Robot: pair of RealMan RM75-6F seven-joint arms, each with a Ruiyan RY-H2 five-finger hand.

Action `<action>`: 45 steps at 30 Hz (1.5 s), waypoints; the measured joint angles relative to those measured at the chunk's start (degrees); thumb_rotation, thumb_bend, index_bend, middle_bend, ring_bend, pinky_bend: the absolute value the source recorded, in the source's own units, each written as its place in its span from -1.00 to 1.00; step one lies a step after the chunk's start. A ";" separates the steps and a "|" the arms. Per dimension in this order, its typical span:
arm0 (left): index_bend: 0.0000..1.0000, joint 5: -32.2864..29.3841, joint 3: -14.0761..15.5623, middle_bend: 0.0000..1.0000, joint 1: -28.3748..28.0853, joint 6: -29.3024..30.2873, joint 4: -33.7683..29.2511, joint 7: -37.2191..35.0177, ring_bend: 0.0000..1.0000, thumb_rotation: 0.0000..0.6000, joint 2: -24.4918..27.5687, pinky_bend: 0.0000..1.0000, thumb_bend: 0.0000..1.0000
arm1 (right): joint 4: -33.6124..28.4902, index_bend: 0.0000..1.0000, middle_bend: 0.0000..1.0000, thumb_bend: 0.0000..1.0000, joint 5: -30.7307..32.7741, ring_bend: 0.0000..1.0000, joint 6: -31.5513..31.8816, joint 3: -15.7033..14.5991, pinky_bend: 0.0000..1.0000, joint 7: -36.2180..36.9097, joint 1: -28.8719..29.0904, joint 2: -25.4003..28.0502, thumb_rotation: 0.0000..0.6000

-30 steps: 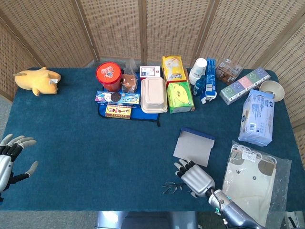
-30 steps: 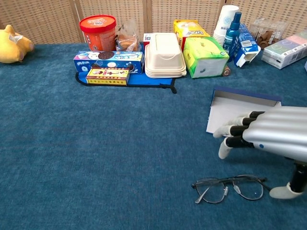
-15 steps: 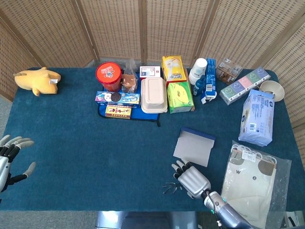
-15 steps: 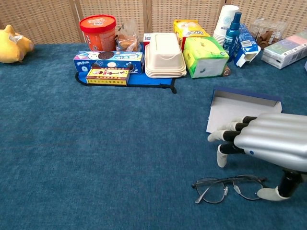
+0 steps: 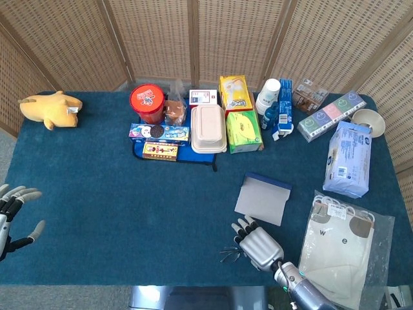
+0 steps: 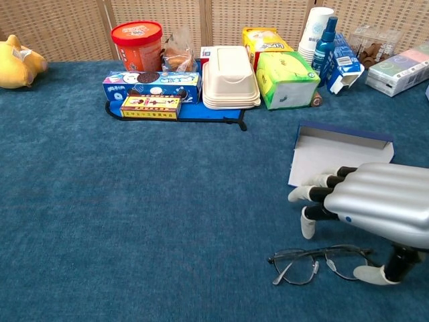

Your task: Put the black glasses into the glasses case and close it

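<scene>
The black glasses [image 6: 320, 261] lie lens-down on the blue worktop [image 6: 134, 215] at the lower right of the chest view, arms folded. The right hand [image 6: 365, 211] hovers directly above them, palm down, fingers [image 6: 314, 195] extended and slightly apart, holding nothing. The thumb tip sits low at the right end of the frame, touching or just beside it; which one cannot be told. The open glasses case [image 6: 335, 151] lies just beyond the hand, towards mid-right of the frame, its pale interior facing up and its dark lid edge at the far side.

The step in hand appears to be the grasp. To do it well, lower the hand until the fingers reach the far rim while the thumb closes on the near rim, and pinch at the bridge or frame, not the lenses. Thin wire frames slip easily on cloth; close slowly.

The left hand [image 5: 11, 213] is held up at the lower left of the head view, fingers spread, empty, well apart from the work.
</scene>
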 measured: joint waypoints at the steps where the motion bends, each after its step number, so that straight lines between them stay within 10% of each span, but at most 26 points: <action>1: -0.48 -0.03 0.01 -0.49 0.06 0.06 0.09 -0.10 -0.69 1.00 0.01 -0.92 -0.39 | 0.07 -0.40 -0.80 -0.41 0.03 -1.00 0.11 -0.04 -0.83 -0.05 -0.03 -0.20 1.00; 45: -0.48 0.50 -0.54 -0.49 1.65 3.39 0.77 -1.26 -0.70 1.00 0.50 -0.94 -0.39 | 4.43 -0.12 -0.59 -0.03 -3.53 -0.89 0.15 -0.77 -0.74 6.84 -3.14 -4.24 1.00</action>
